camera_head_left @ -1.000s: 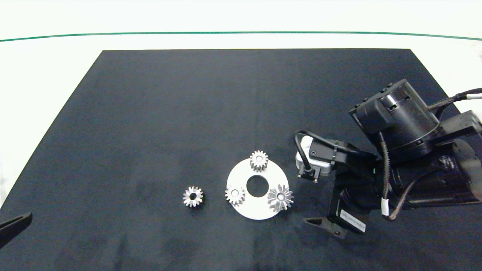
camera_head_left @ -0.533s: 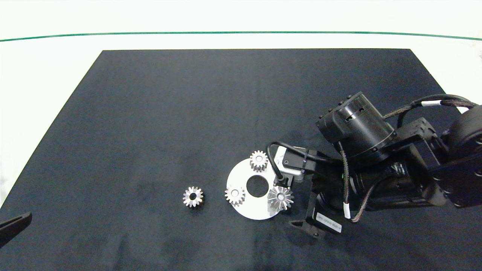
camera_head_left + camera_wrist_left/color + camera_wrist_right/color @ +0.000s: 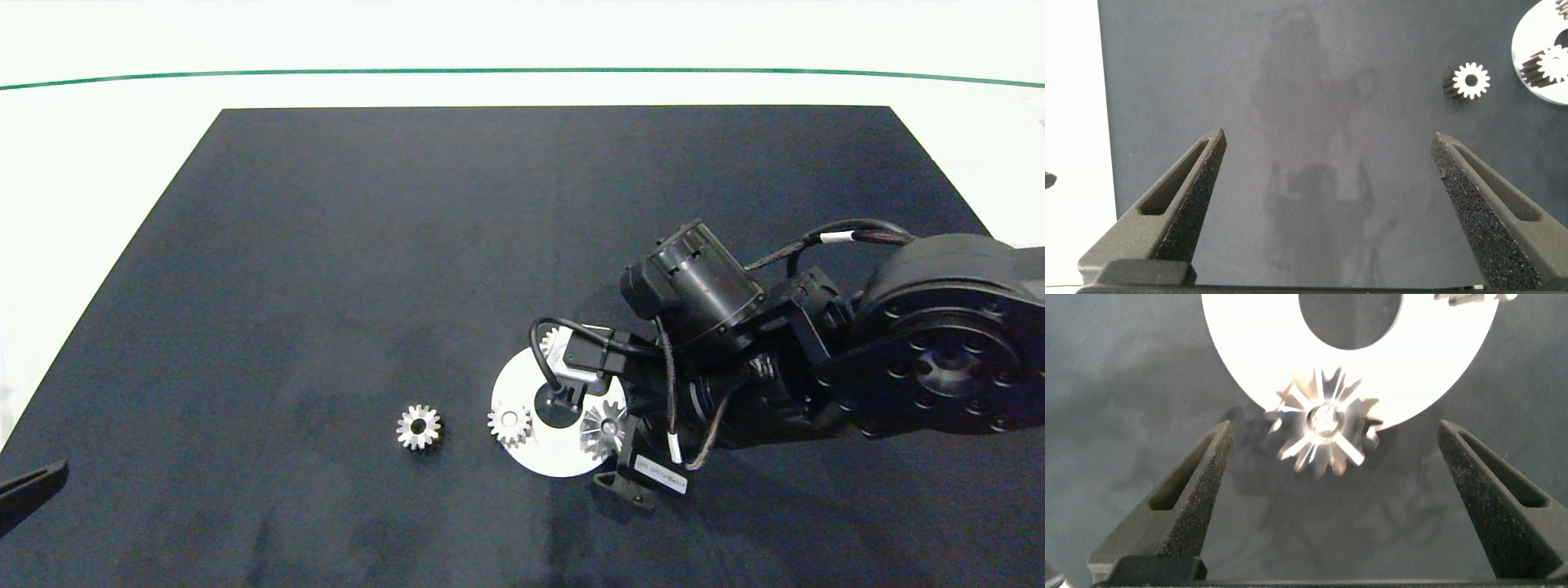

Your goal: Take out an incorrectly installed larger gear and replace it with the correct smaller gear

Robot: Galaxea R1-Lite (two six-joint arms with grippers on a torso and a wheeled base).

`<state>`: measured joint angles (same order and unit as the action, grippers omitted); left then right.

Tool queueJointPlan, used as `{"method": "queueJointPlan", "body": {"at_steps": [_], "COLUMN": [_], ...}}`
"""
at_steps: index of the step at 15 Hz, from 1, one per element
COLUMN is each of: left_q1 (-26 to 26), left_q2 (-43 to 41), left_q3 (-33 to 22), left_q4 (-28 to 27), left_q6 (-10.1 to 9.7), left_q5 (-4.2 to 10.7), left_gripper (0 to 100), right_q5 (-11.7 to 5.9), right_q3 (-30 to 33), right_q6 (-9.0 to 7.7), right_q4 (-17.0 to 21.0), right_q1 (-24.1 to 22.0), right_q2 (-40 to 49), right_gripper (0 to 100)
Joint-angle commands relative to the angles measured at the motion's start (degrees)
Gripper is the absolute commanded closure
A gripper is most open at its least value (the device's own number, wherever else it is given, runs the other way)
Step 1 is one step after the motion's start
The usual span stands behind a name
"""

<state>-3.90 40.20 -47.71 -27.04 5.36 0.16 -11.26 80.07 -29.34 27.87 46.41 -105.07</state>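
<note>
Hanging just above the white ring plate (image 3: 535,465), the right tool (image 3: 1331,469) has its fingers spread wide, one on each side of the larger gear (image 3: 1325,423), so it looks ready to drop down and pinch it. That pointy gear sits on the plate's edge, where a smaller gear (image 3: 419,426) should go, and this spare one waits alone on the dark table (image 3: 326,245) nearby. The left tool (image 3: 1331,163) rests far off at the table's edge, its fingers spread too and holding nothing.

The larger gear (image 3: 1325,423) is bright, glossy metal; the white disc (image 3: 1249,351) under it looks smooth, perhaps plastic. The mat (image 3: 367,245) is matt dark cloth; the fingers (image 3: 1176,506) have rough, grainy pads.
</note>
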Motion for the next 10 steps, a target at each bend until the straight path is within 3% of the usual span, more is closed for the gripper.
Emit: {"method": "queueJointPlan", "body": {"at_steps": [1,5,10], "left_q1": [0.12,0.12,0.12], "left_q2": [-0.13,-0.21,-0.39], "left_q3": [-0.1,0.08,0.08], "left_q4": [-0.03,-0.12,-0.12], "left_q6": [0.09,0.09,0.09], "left_q5": [0.11,0.02,0.11], "left_gripper": [0,0,0], "right_q5": [-0.69,-0.95,-1.04], "right_q3": [1.49,1.85,3.16], "right_q6": [-0.19,-0.1,-0.1], "right_q4": [0.17,0.17,0.17], "right_q1": [0.26,0.26,0.35], "right_q2": [-1.8,-2.86,-3.74], "right_gripper": [0,0,9]}}
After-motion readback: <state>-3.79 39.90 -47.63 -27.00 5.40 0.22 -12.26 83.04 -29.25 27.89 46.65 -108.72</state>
